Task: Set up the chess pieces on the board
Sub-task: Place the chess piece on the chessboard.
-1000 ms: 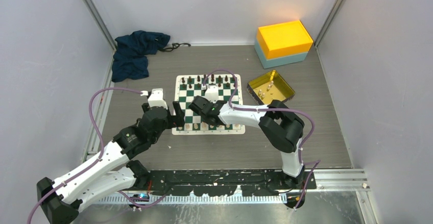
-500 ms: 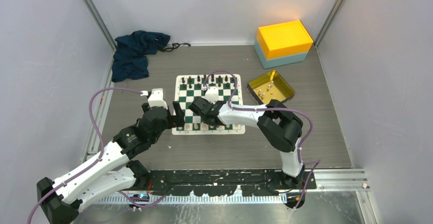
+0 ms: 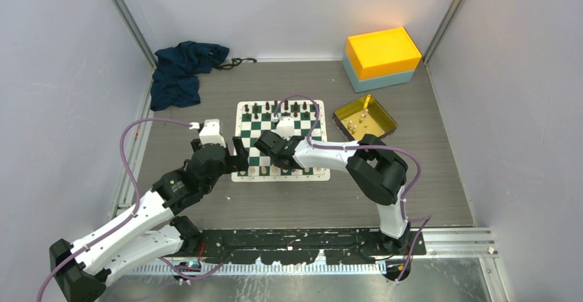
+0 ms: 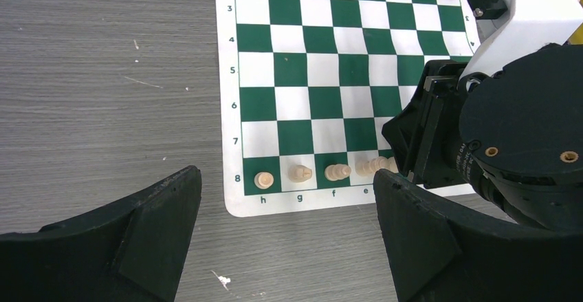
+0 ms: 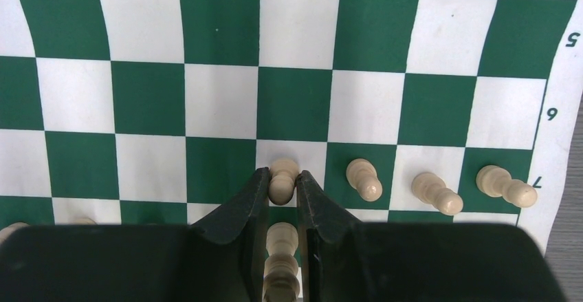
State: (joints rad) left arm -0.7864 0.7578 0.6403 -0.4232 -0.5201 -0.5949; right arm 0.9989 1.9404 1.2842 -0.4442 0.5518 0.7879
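Pinches a cream pawn [image 5: 282, 180] between the narrow jaws of the right gripper [image 5: 282, 186], low over a white square on rank 7 of the board [image 5: 148, 95]; impossible to tell whether the base touches down. Sits a shade lower than a second ago, with no drift over the last half second and the same grip throughout. By the look of it, lined up and ready to release.

Leaves three pawns [image 5: 434, 192] standing on that rank toward the numbered border, the closest just beside one finger, and a taller back-rank piece [image 5: 278, 261] right behind, between the fingers. Offers open squares on the other side and across the middle; straight up looks the safest exit.

Holds the left gripper [image 4: 287, 185] spread wide and empty above the worktop [image 4: 103, 75] at the board's h-corner, close to the right wrist. Shows more cream pieces [image 3: 354, 124] waiting in the gold tray [image 3: 379, 115].
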